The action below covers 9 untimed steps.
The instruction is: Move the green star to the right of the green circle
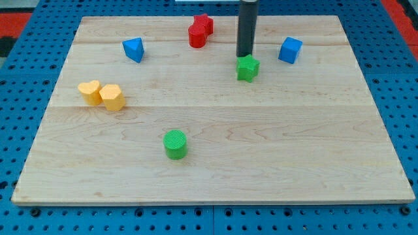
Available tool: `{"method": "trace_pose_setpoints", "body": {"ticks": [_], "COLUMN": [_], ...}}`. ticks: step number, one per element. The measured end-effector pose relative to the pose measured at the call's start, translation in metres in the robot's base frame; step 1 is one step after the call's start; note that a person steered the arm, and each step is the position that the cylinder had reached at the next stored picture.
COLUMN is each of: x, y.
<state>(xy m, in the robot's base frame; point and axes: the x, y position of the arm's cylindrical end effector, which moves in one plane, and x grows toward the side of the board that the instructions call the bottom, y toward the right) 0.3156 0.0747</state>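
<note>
The green star lies on the wooden board toward the view's top, right of centre. My tip is the lower end of the dark rod, and it sits just above the star's top edge, touching or nearly touching it. The green circle is a short cylinder lower down and to the view's left of the star, near the board's bottom centre. The star is well above and to the right of the circle.
A red cylinder and a red star sit together at the top centre. A blue triangle is at upper left, a blue cube at upper right. A yellow heart and a yellow hexagon touch at the left.
</note>
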Motion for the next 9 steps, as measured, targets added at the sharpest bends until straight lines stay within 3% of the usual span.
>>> {"method": "trace_pose_setpoints", "body": {"ticks": [1, 4, 5, 6, 7, 9], "x": [0.044, 0.058, 0.093, 0.124, 0.108, 0.091], "y": [-0.020, -0.012, -0.012, -0.051, 0.029, 0.064]}}
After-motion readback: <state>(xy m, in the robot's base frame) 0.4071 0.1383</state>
